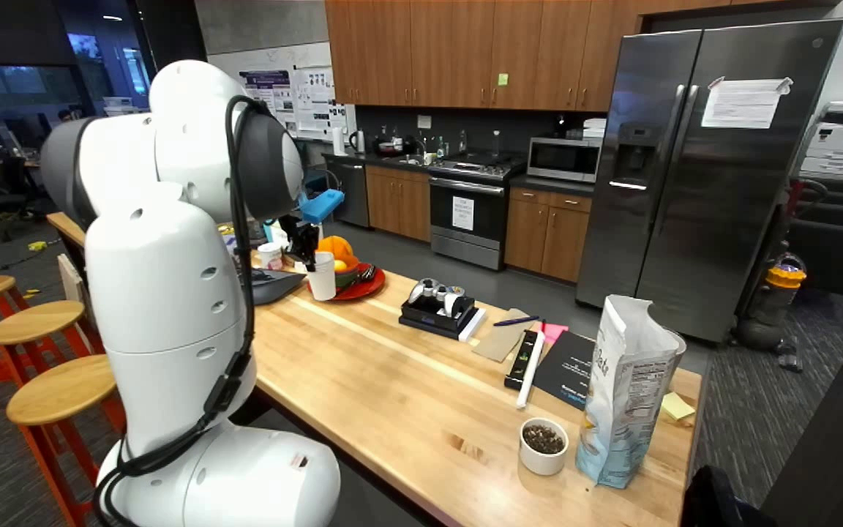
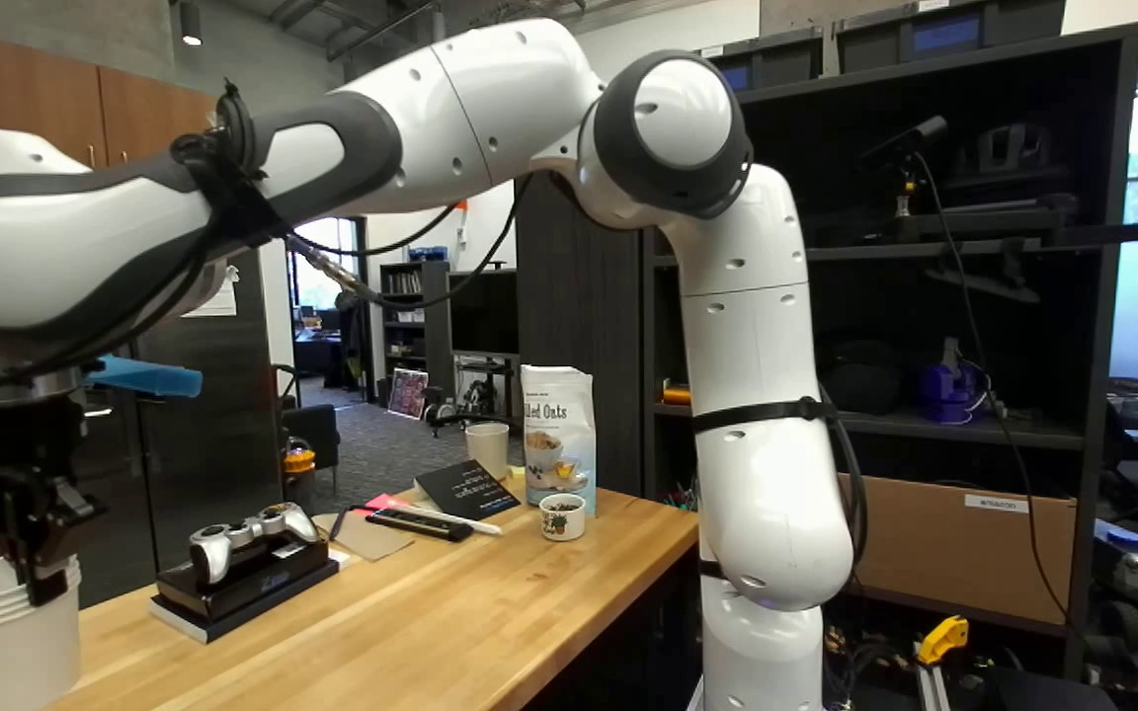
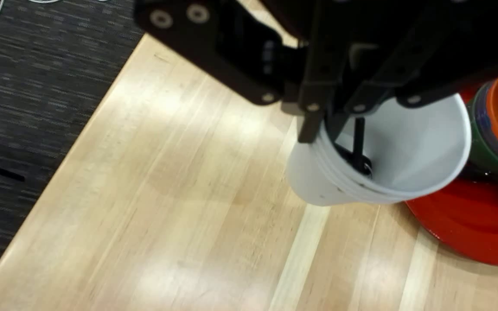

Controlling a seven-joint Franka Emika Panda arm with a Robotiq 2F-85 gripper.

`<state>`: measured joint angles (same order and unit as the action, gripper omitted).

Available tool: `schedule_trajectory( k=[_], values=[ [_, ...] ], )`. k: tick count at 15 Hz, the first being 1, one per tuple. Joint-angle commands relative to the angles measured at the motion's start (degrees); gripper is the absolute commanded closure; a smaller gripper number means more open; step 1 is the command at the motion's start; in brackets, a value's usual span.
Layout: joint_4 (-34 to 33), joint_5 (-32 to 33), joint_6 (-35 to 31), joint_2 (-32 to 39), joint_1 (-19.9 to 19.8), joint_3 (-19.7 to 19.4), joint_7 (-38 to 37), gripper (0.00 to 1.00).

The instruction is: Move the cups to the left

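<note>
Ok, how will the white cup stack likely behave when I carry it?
The white cup stack is probably light and may flex, since its walls look thin. It could tilt or swing, as the tool pinches one side of the rim only. Several nested rims show, so it might slide apart if the pinch misses one.

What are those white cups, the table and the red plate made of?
Cups: matte white, probably paper, possibly plastic, judging by the thin stacked rims. Table: wood with a satin sheen; grain and joined strips show. Plate: glossy red, perhaps glazed ceramic or plastic; its shine alone can't settle it.
</note>
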<state>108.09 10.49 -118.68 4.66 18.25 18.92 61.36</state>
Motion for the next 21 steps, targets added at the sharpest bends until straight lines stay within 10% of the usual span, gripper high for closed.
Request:
schedule_trajectory(
  k=[1, 21],
  values=[
    [-4.33, 2.70, -0.14, 3.80, 1.23, 0.86, -0.18, 0.99],
    [-22.27, 9.36, 3.18, 20.51, 9.48, 2.53, 2.37, 0.99]
  ],
)
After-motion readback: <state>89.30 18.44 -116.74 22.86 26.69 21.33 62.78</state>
